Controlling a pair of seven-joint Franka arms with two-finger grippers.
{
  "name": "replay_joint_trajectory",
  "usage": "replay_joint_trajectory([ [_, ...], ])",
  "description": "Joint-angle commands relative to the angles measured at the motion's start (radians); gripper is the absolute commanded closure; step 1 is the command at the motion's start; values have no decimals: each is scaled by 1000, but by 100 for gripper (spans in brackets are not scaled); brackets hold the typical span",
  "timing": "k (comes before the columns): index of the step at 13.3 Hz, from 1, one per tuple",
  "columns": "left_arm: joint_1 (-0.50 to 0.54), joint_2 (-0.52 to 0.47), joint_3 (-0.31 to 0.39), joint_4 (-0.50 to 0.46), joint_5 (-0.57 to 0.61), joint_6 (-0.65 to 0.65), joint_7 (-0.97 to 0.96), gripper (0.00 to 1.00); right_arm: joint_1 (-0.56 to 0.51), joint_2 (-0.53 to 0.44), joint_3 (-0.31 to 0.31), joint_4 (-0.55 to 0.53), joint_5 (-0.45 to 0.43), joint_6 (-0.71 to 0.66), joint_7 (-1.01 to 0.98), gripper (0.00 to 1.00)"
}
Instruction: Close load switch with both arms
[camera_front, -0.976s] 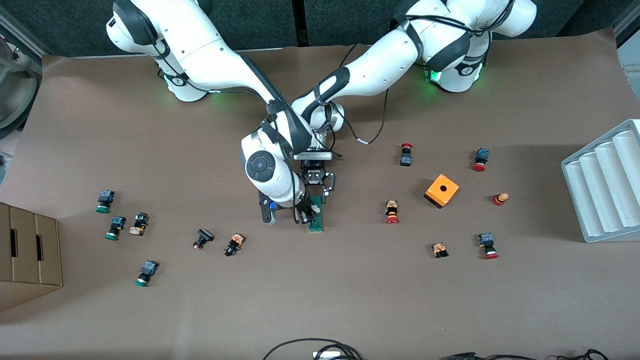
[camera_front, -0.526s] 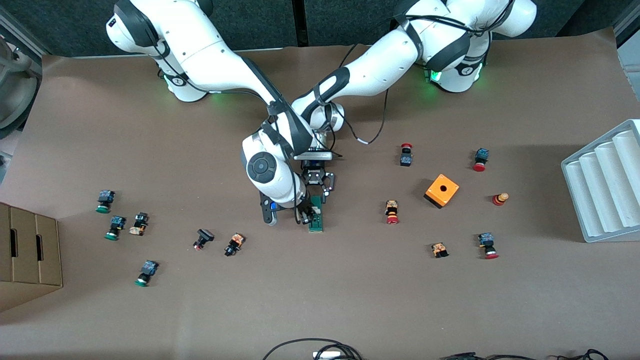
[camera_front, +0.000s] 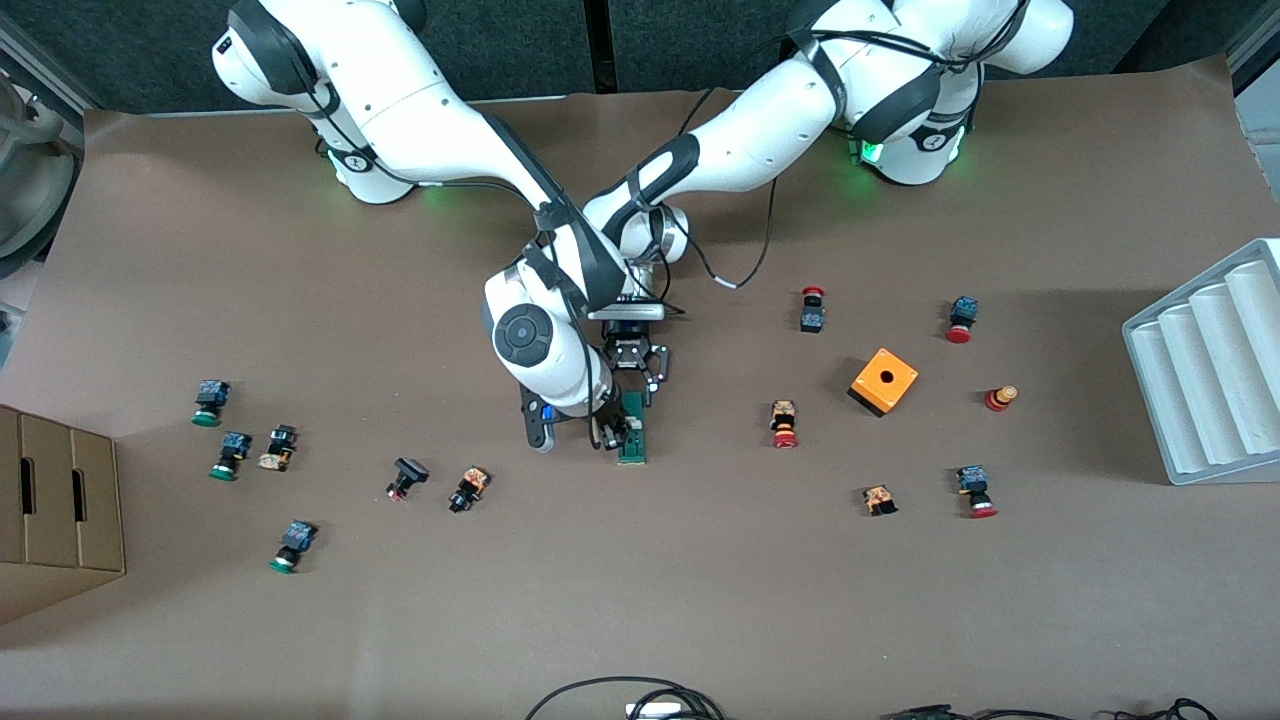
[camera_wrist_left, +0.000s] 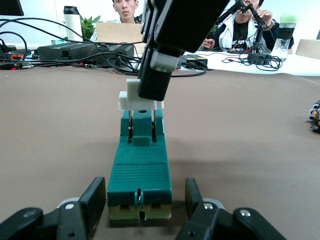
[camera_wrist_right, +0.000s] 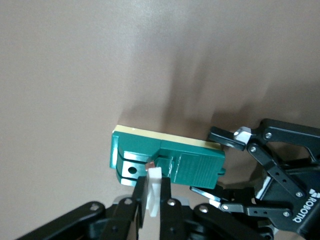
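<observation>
The green load switch (camera_front: 632, 440) lies flat at the table's middle. It also shows in the left wrist view (camera_wrist_left: 140, 172) and the right wrist view (camera_wrist_right: 192, 162). My left gripper (camera_front: 637, 398) is open and low. Its fingers (camera_wrist_left: 95, 200) straddle the switch's end farther from the front camera, with a small gap on each side. My right gripper (camera_front: 612, 430) is shut on the white sliding piece (camera_wrist_right: 154, 192), which stands up above the switch's other end (camera_wrist_left: 131, 97). The right gripper (camera_wrist_right: 154, 202) reaches in from the right arm's side.
An orange cube box (camera_front: 883, 381) and several red-capped push-buttons (camera_front: 784, 424) lie toward the left arm's end. Green-capped and black push-buttons (camera_front: 232, 454) lie toward the right arm's end. A white ribbed tray (camera_front: 1210, 370) and a cardboard box (camera_front: 55, 500) stand at the table's ends.
</observation>
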Motion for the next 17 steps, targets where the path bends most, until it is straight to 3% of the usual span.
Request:
replay_joint_trajectory([
  [1,-16,30,2,20,9,2,-27,28,-22,45,9,63,29,5,-7,85],
  [17,-16,29,2,22,9,4,-27,28,-56,131,14,164,32,2,-7,83],
])
